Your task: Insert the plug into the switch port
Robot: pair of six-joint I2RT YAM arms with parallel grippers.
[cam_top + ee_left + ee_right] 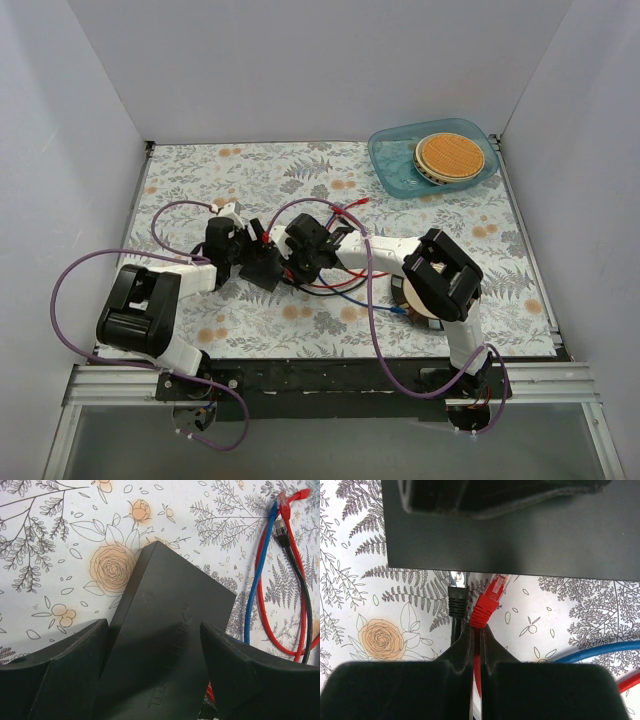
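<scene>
Matte-black plastic fills the left wrist view: the black box (170, 590) lies flat on the floral desk (300, 170), left of centre. The left gripper (154, 624) straddles it, its fingers (75, 670) opening on two opposite sides and not clamped on it. The switch port itself is hidden. The sockets sit in the box's right-hand edge, under the rim as the right wrist view shows it, so I cannot tell which one is aimed at. Just beside that edge a black plug (457, 600) points at the box, its clear tip at or under the rim. Right of it the red plug (491, 597) tilts slightly, its tip just short of the edge and not yet in. The right gripper (479, 632) has its fingers pinched together on the red plug's tail, where the cable leaves it; so close a hold probably keeps the plug stiff for steering. A blue cable (600, 650) loops loose further right. Far right, a teal tub (395, 165) holding a round dish (450, 155) stands well apart from the work
</scene>
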